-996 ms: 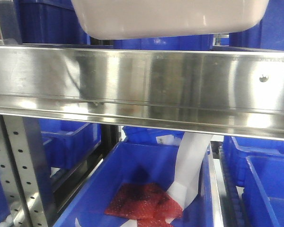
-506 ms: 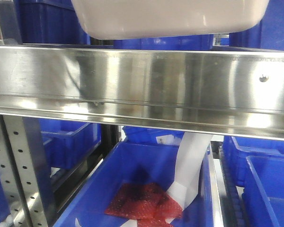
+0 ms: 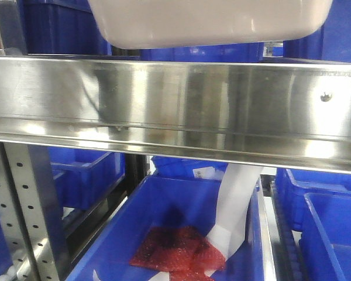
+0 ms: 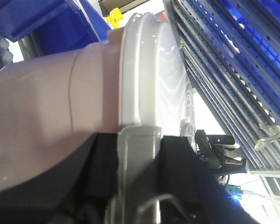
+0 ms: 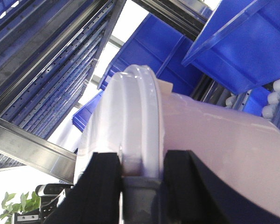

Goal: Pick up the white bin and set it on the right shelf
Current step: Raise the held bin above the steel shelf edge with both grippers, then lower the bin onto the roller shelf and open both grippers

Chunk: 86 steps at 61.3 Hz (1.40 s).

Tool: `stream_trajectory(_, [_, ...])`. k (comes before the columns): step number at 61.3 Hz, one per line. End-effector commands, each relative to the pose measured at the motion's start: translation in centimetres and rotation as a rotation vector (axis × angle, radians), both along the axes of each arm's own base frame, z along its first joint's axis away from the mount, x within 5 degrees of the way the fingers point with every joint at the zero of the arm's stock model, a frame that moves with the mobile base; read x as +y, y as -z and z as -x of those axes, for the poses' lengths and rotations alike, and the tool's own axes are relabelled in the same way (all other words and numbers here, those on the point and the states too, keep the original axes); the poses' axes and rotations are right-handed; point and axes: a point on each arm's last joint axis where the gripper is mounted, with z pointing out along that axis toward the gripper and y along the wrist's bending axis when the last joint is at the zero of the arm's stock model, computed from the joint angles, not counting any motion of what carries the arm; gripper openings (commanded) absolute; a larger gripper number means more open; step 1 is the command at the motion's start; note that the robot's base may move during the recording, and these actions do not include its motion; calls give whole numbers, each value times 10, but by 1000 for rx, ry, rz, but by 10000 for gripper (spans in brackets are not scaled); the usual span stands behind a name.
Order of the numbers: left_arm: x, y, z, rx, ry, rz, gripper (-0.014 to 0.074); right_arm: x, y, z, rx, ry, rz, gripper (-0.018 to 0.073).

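Note:
The white bin [image 3: 210,23] hangs at the top of the front view, its underside just above the shiny steel front rail of the right shelf [image 3: 181,111]. In the left wrist view my left gripper [image 4: 139,154] is shut on the white bin [image 4: 60,116] at its rim and lid edge. My right gripper [image 5: 141,170] is shut on the opposite rim of the white bin [image 5: 214,140], black fingers [image 5: 102,186] on either side of the rim. Neither gripper shows in the front view.
Under the rail a blue bin [image 3: 181,234] holds red bubble-wrap pouches [image 3: 175,249] and a white sheet [image 3: 237,202]. More blue bins [image 3: 333,228] sit right and behind. A perforated steel upright [image 3: 23,211] stands at left. Blue bins [image 5: 233,42] hang near the right wrist.

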Motion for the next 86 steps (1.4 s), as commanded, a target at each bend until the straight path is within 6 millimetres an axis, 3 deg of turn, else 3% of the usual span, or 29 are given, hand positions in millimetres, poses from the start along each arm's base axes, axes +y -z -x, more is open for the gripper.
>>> stream_trajectory(1, [-10,-42,29,-144,168,128,-126,7,-33,15,-119,-55,-124,57])
stream_trajectory(17, [-5,-41,21,-127,73,117,-126,22,-27,7,-77,-41,-123,57])
stream_trajectory(35, [0,-30,8,-104,-79,-15,-126,34,11,-25,49,-54,-135,57])
stream_trajectory(50, [0,-26,6,-104,-96,-65,-116,35,28,-36,92,-85,-147,57])
stream_trajectory(56, [0,-26,7,-105,-88,-64,-28,36,28,-36,90,-98,-149,80])
stream_trajectory(61, [-1,-26,8,-107,-71,-62,109,37,28,-35,81,-108,-144,195])
stream_trajectory(65, [-2,-27,10,-109,-54,-55,252,38,27,-34,71,-120,-139,365])
stream_trajectory(70, [-3,-27,11,-111,-35,-52,435,39,27,-33,49,-134,-122,641])
stream_trajectory(75, [-3,-28,13,-115,-21,-48,517,40,26,-32,17,-149,-97,628])
stream_trajectory(86, [-5,-42,18,-174,28,-61,526,41,25,-31,-21,-161,-62,628])
